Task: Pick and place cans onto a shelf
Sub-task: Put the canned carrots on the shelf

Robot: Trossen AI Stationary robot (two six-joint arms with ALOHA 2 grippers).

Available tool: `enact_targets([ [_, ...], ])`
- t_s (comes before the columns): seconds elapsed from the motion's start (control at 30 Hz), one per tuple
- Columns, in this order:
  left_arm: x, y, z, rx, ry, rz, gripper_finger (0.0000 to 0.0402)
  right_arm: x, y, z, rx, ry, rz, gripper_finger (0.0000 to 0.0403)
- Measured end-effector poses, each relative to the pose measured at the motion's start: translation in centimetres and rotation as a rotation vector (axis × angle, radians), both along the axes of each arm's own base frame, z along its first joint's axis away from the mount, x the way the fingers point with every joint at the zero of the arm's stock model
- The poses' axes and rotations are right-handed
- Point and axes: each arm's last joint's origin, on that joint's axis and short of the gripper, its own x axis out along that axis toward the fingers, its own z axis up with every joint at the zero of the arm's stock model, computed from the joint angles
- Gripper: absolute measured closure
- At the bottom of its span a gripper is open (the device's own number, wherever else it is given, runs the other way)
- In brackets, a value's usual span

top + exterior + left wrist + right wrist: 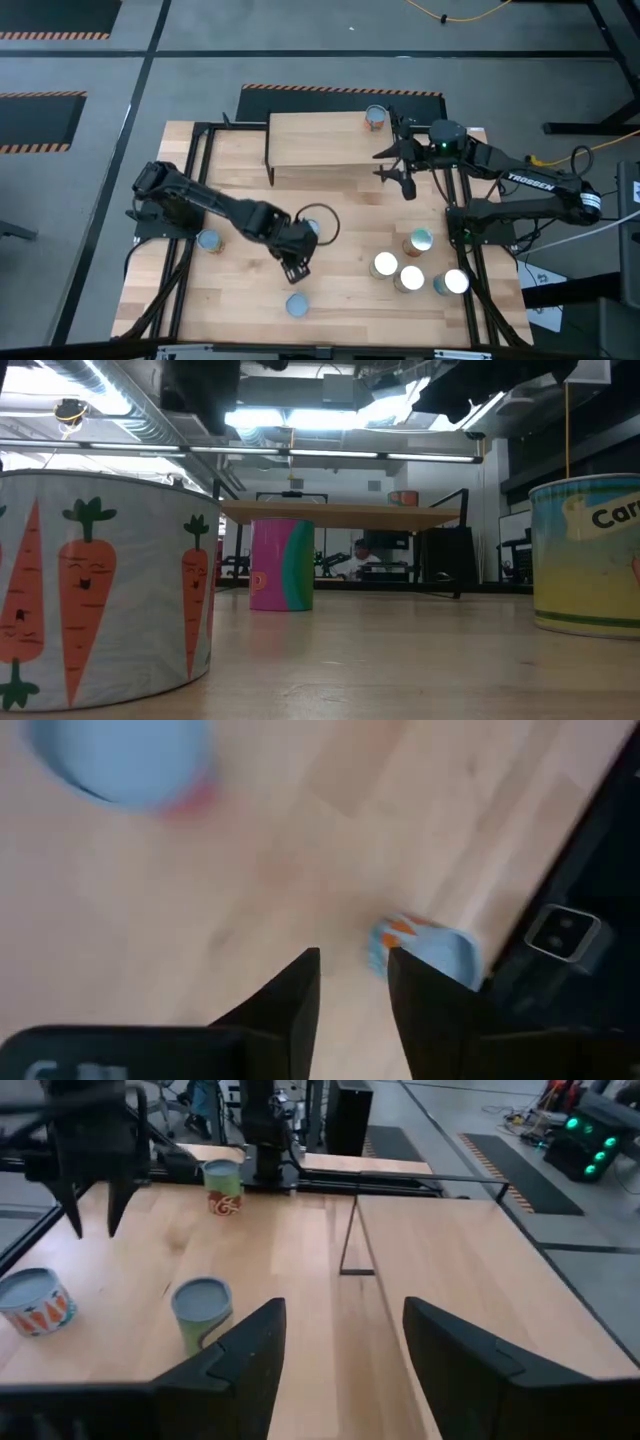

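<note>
Left gripper (297,268) hangs over the middle of the table (340,295), fingers (290,1010) drawn narrow with only a slim gap, holding nothing. The carrot can (298,304) stands upright just in front of it, toward the table's front edge; in the left wrist view the same can (420,952) sits just beyond the fingertips and a little to one side, its axis vertical. Judgement: the left arm is nearest this can and would need to open wider and shift over before closing on it.

A blue-topped can (209,240) stands off by the left arm's base. Four cans cluster on the right side of the table, among them a white-topped can (385,265).

Farther back, the right gripper (400,178) hovers beside the shelf (320,140), fingers (245,1355) partly open and empty. One can (376,118) already stands on the shelf's far right corner (remaining shelf board bare).

Table is pale wood planks, flat. Beyond it: grey floor with striped hazard tape.
</note>
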Motion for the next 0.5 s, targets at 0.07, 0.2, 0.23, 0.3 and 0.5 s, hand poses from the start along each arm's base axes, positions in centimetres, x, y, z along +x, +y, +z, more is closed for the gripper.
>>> enact_targets([
  [0.07, -0.1, -0.8, -0.8, -0.042, -0.007, 0.005, 0.0284, 0.1, 0.3, 0.0, 0.007, 0.006, 0.011, 0.0195],
  [0.2, -0.4, -2.2, -2.0, -0.072, -0.025, 0.014, 0.0282, 0.1, 0.7, -0.2, 0.017, 0.026, 0.033, 0.0195],
  [0.23, -0.6, -2.5, -2.1, -0.074, -0.023, 0.011, 0.0282, 0.1, 0.9, -0.3, 0.020, 0.033, 0.040, 0.0195],
  [0.3, -0.9, -3.1, -2.5, -0.076, -0.021, 0.011, 0.0282, 0.1, 1.1, -0.5, 0.026, 0.049, 0.050, 0.0195],
  [0.5, -1.9, -4.5, -3.5, -0.059, 0.005, 0.065, 0.0282, 0.2, 1.7, -0.7, 0.035, 0.072, 0.078, 0.0195],
])
